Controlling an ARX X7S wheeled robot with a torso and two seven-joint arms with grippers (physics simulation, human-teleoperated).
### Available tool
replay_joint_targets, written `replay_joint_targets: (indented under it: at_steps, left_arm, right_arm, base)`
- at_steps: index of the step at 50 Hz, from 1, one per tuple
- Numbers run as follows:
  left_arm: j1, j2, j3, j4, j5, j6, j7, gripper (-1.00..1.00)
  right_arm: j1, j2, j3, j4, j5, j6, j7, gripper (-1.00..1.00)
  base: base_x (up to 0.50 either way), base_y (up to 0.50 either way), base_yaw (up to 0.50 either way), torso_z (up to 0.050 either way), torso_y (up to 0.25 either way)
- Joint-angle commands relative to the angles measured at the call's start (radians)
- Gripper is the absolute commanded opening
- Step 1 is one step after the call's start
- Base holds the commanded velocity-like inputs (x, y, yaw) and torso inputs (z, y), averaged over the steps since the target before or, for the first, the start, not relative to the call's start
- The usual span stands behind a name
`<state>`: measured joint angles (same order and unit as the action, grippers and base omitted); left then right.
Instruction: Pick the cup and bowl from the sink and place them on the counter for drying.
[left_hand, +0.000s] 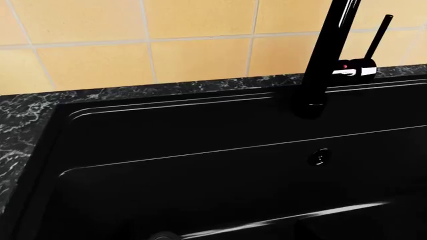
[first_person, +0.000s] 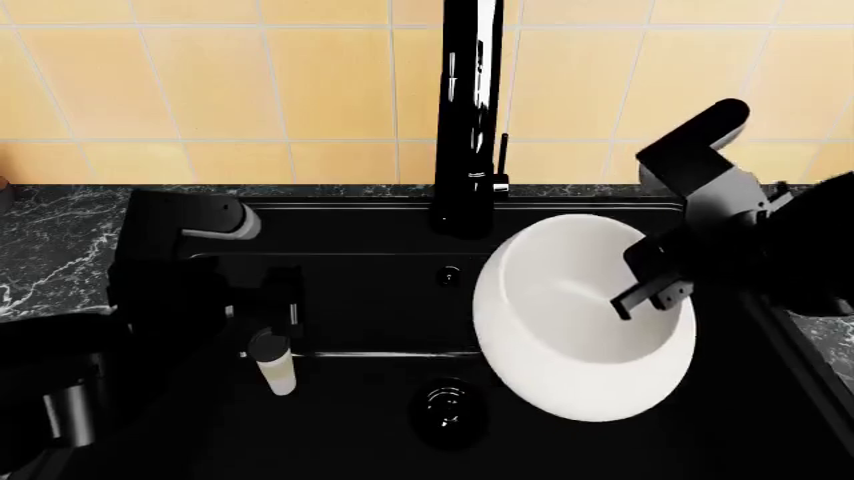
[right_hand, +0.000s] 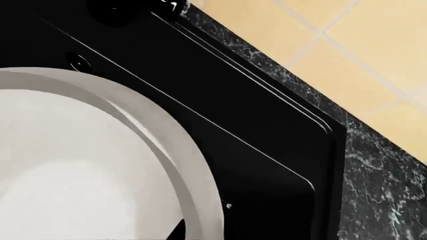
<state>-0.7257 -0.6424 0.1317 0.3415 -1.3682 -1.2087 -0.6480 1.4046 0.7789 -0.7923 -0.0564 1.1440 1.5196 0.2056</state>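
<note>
White and glossy, the bowl (first_person: 574, 320) is tilted at the sink (first_person: 360, 300), filling the basin's right half at about one to two o'clock from the drain (first_person: 447, 412). In the head view the right gripper (first_person: 651, 285) is reaching over the bowl's right rim, one dark finger (first_person: 638, 297) showing against the white inside wall; whether its jaws are closed on the rim or merely straddling it cannot be told, and the right wrist view is showing only the rim sweeping past, with a dark tip at the picture's edge. The cup (first_person: 275, 362) is standing upright on the basin floor at about nine o'clock from the drain, its dark top end uppermost. The left gripper (first_person: 274, 312) is hanging just above the cup, but black fingers against a black basin are hiding how far apart they are and whether they are touching it. The left wrist view is taking in only the sink wall, the faucet (left_hand: 327, 55) and tiles. The counter (first_person: 54, 240) is running around the sink, at nine o'clock and three o'clock, and neither dish is resting on it. Judging from this, nothing is placed yet: the cup appears to be at the grasping stage, and whether the bowl is still at it or already being lifted is unclear, with setting both down on the worktop remaining.
</note>
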Motion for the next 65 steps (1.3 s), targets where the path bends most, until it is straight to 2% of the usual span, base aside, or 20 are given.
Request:
replay_joint_targets:
  at_steps: [1, 12, 13, 19, 24, 30, 33, 36, 41, 45, 54, 65]
  left_arm:
    - [0.011, -0.001, 0.005, -0.002, 0.013, 0.019, 0.013, 1.00]
    - [0.040, -0.014, -0.001, 0.002, 0.018, 0.039, 0.032, 1.00]
    - [0.042, -0.017, -0.002, 0.004, 0.018, 0.040, 0.032, 1.00]
    - [0.050, -0.019, 0.003, 0.001, 0.031, 0.051, 0.045, 1.00]
    - [0.044, -0.017, 0.005, -0.001, 0.026, 0.050, 0.041, 1.00]
    - [0.037, -0.007, 0.021, -0.010, 0.041, 0.055, 0.048, 1.00]
    - [0.046, -0.012, 0.022, -0.014, 0.050, 0.064, 0.061, 1.00]
    - [0.048, -0.013, 0.021, -0.010, 0.044, 0.062, 0.056, 1.00]
    - [0.048, -0.016, 0.020, -0.013, 0.042, 0.064, 0.056, 1.00]
    - [0.048, -0.018, 0.026, -0.011, 0.044, 0.062, 0.054, 1.00]
    - [0.041, -0.023, 0.025, -0.012, 0.036, 0.060, 0.047, 1.00]
    - [0.062, -0.034, 0.017, -0.004, 0.033, 0.072, 0.047, 1.00]
  right_arm:
    - [0.210, 0.070, -0.142, -0.007, -0.036, 0.029, -0.047, -1.00]
    - [0.405, 0.112, -0.256, 0.089, -0.067, 0.036, -0.110, -1.00]
    - [0.428, 0.126, -0.318, 0.073, -0.084, 0.043, -0.135, -1.00]
    - [0.479, 0.181, -0.404, 0.099, -0.090, 0.042, -0.110, -1.00]
    - [0.522, 0.234, -0.446, 0.108, -0.019, 0.045, -0.061, -1.00]
    - [0.653, 0.301, -0.656, 0.118, 0.043, 0.047, 0.037, -1.00]
    - [0.657, 0.336, -0.618, 0.189, 0.130, 0.041, 0.179, -1.00]
    - [0.684, 0.353, -0.646, 0.225, 0.152, 0.042, 0.219, -1.00]
    - [0.714, 0.364, -0.682, 0.293, 0.175, 0.035, 0.266, -1.00]
    - [0.750, 0.356, -0.792, 0.321, 0.063, 0.034, 0.196, -1.00]
    - [0.787, 0.285, -0.890, 0.475, -0.064, -0.015, 0.093, -1.00]
    - [0.733, 0.292, -0.874, 0.595, -0.078, -0.062, 0.155, -1.00]
  base:
    - [0.00, 0.00, 0.00, 0.000, 0.000]
    - [0.00, 0.00, 0.00, 0.000, 0.000]
    - [0.00, 0.00, 0.00, 0.000, 0.000]
    - [0.00, 0.00, 0.00, 0.000, 0.000]
    - [0.00, 0.00, 0.00, 0.000, 0.000]
    - [0.00, 0.00, 0.00, 0.000, 0.000]
    - [0.00, 0.00, 0.00, 0.000, 0.000]
    - [0.00, 0.00, 0.00, 0.000, 0.000]
    - [0.00, 0.00, 0.00, 0.000, 0.000]
    - [0.00, 0.00, 0.00, 0.000, 0.000]
    - [0.00, 0.00, 0.00, 0.000, 0.000]
    - [0.00, 0.00, 0.00, 0.000, 0.000]
